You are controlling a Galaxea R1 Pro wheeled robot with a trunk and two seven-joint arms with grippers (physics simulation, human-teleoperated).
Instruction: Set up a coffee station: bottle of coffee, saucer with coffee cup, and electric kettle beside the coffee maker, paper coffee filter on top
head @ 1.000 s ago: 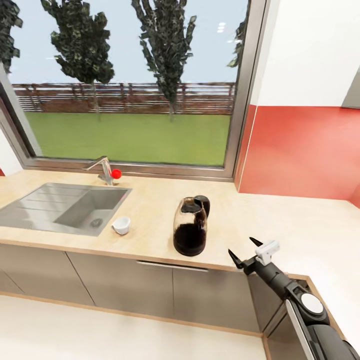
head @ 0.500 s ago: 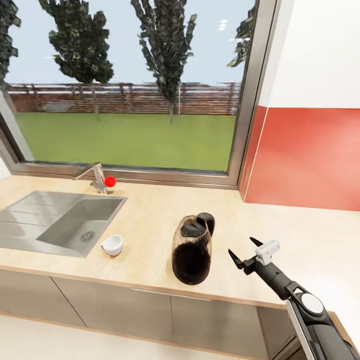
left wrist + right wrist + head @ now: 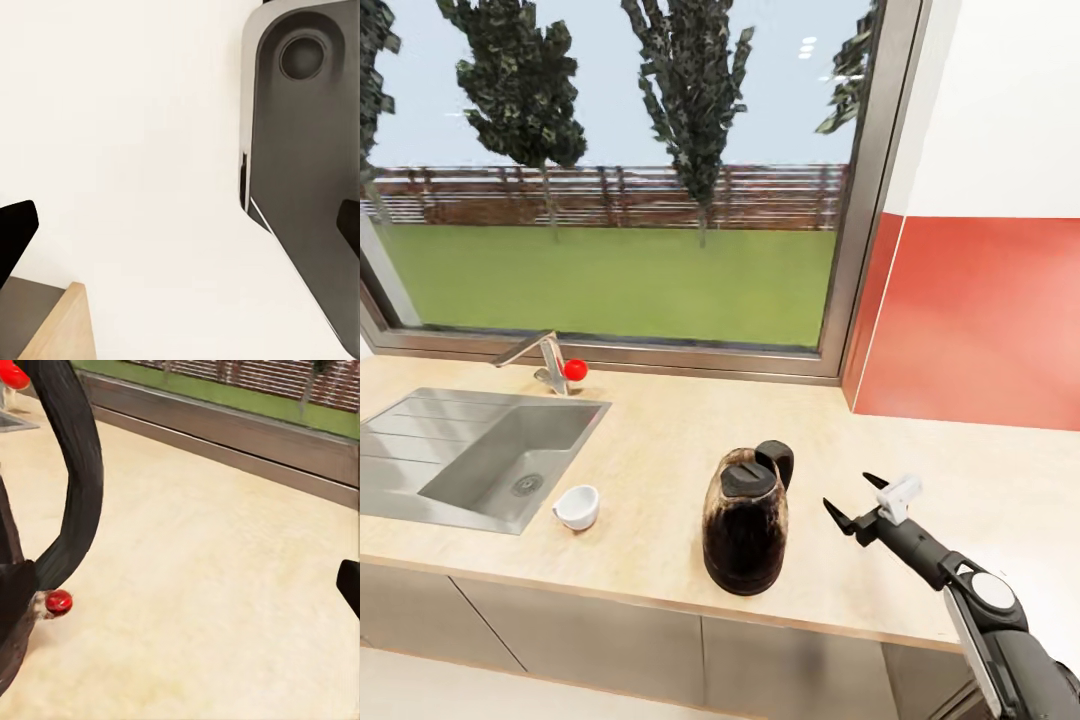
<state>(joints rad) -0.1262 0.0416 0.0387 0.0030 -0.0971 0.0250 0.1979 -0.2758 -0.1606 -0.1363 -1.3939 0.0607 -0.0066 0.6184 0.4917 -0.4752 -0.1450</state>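
**Approach to the electric kettle: the base closes on the tabletop**

Across the last second the whole head view shifts: the window frame's bottom edge slides downward and the tabletop (image 3: pixel 660 450) fills more of the lower picture. This is camera motion, so the robot's base or trunk has advanced; the objects themselves have not moved. The sink (image 3: pixel 480 455), its faucet (image 3: pixel 545 360) and the red knob (image 3: pixel 575 369) keep their arrangement along the window side.

The electric kettle (image 3: pixel 745 525) stands upright near the tabletop's front edge, its handle turned toward the wall, and now appears larger and nearer than before. The coffee cup (image 3: pixel 576 506) rests on the tabletop just beside the sink's front corner, well apart from the kettle.

The right gripper (image 3: pixel 857 500) hovers above the tabletop beside the kettle's handle side, jaws spread wide and empty; its place in the picture is nearly unchanged. The right wrist view shows the kettle's handle (image 3: pixel 71 472) close at hand. The left gripper's jaws appear as dark tips at the frame edges, apparently wide.

Judgement: the kettle grasp is the step in hand, not yet begun.
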